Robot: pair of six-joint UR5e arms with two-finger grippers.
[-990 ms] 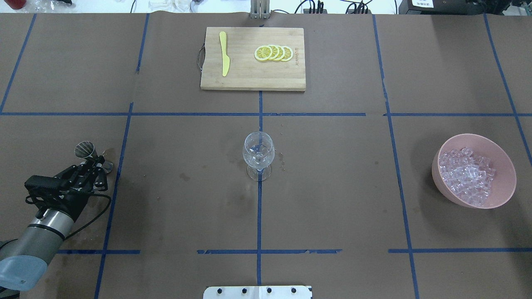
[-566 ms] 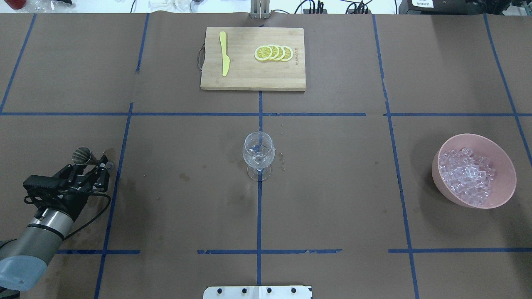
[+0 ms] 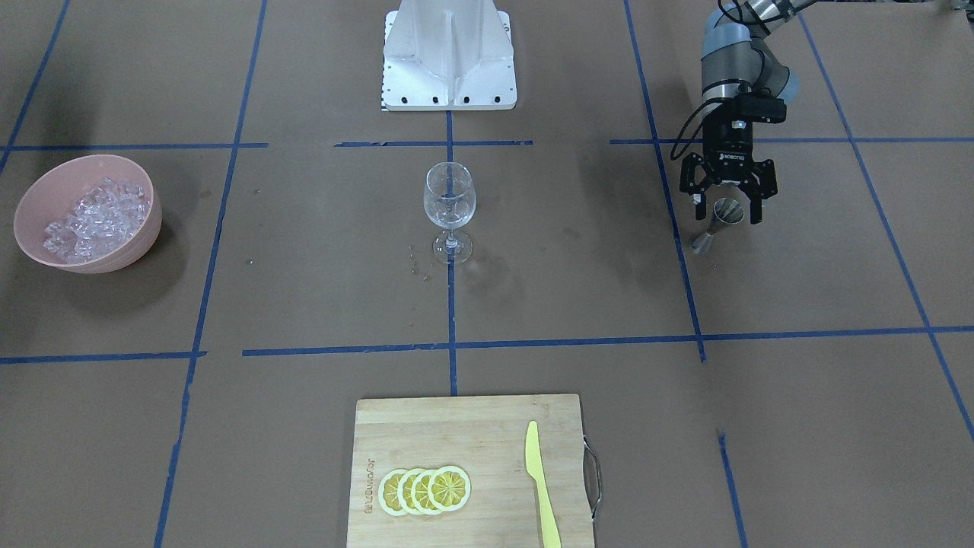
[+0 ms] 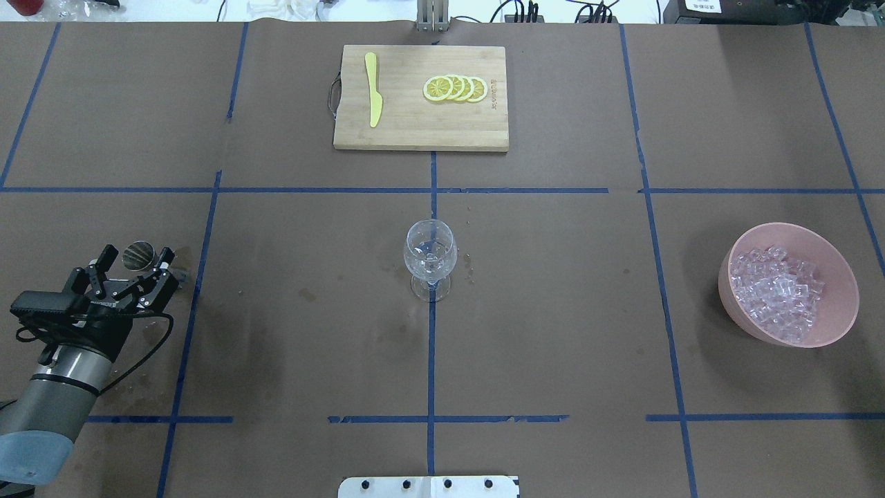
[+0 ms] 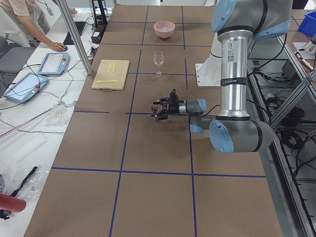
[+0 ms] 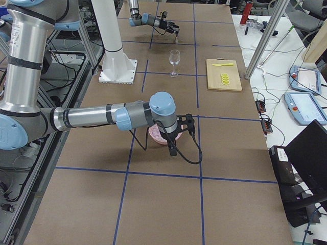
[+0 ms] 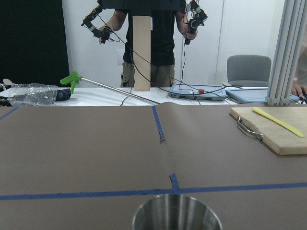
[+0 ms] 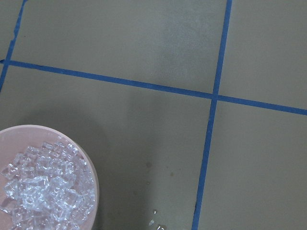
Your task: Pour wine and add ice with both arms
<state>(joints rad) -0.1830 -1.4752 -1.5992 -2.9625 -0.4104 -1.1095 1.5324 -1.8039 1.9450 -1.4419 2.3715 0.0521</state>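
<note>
Left gripper (image 4: 137,259) has opened around the metal jigger (image 3: 716,226).

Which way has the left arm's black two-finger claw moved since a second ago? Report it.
Yes. The left claw has moved upward and opened.
</note>
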